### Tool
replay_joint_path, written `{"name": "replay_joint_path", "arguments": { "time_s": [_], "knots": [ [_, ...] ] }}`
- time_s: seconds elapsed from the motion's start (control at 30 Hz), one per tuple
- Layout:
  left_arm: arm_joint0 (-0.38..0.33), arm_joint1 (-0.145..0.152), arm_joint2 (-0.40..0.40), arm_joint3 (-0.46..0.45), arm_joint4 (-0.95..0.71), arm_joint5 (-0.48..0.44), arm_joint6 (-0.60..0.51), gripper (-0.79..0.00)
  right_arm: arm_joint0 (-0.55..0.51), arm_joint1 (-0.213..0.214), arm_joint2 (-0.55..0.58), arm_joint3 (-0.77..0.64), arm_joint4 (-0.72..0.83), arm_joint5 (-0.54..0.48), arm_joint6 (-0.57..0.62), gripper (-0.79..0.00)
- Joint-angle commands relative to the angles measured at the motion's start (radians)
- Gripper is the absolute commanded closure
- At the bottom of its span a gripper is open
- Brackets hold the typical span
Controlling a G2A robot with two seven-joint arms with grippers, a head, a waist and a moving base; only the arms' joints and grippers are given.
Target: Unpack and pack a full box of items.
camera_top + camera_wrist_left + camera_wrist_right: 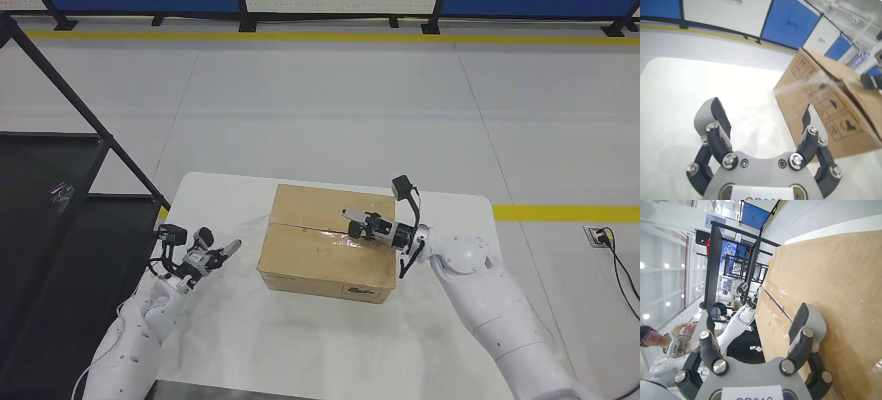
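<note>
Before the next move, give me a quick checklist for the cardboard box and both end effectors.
1. Box flat on the table: ok.
2. Box opened for unpacking: not ok, the flaps are shut and tape runs along the seam.
3. Right end effector open: ok, it is over the box top by the seam.
4. Right end effector touching the top: cannot tell.
5. Left end effector open and apart from the box: ok, it is beside the box's end wall, over the table.
6. What is inside the box: cannot tell.

box [325, 240]: matt brown cardboard | tape [780, 300]: glossy clear plastic | table [220, 200]: smooth white
</note>
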Motion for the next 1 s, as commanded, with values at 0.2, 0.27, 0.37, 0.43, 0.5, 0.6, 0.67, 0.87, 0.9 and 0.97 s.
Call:
{"name": "replay_joint_path", "arguments": {
  "time_s": [0.2,0.27,0.37,0.43,0.5,0.6,0.67,0.87,0.9,0.97],
  "knots": [
    [-0.092,-0.033,0.074,0.096,0.011,0.109,-0.037,-0.785,0.013,-0.006,-0.012,0.014,0.001,-0.006,0.007,-0.785],
    [-0.120,-0.046,0.095,0.125,-0.002,0.124,-0.035,-0.785,0.011,-0.006,-0.011,0.014,0.000,-0.005,0.006,-0.785],
    [-0.156,-0.064,0.126,0.159,-0.006,0.148,-0.021,-0.785,0.005,-0.004,-0.007,0.008,-0.006,-0.004,0.000,-0.785],
    [-0.179,-0.075,0.145,0.182,-0.007,0.159,-0.018,-0.785,0.000,-0.002,-0.003,0.003,-0.009,0.000,-0.002,-0.785],
    [-0.202,-0.086,0.166,0.204,-0.003,0.165,-0.025,-0.785,-0.004,0.000,0.000,-0.004,-0.010,0.005,-0.004,-0.785],
    [-0.234,-0.102,0.196,0.233,0.014,0.194,-0.021,-0.785,-0.010,0.002,0.003,-0.014,-0.012,0.010,-0.004,-0.785],
    [-0.252,-0.114,0.211,0.255,0.020,0.229,-0.010,-0.785,-0.013,0.003,0.006,-0.019,-0.015,0.013,-0.007,-0.785],
    [-0.306,-0.151,0.243,0.324,-0.001,0.329,0.011,-0.785,-0.018,0.004,0.009,-0.030,-0.019,0.024,-0.011,-0.785],
    [-0.314,-0.156,0.246,0.336,-0.005,0.345,0.013,-0.785,-0.018,0.004,0.009,-0.032,-0.020,0.022,-0.011,-0.785],
    [-0.331,-0.165,0.251,0.359,-0.013,0.364,0.016,-0.785,-0.019,0.005,0.010,-0.033,-0.023,0.023,-0.013,-0.785]
  ]
}}
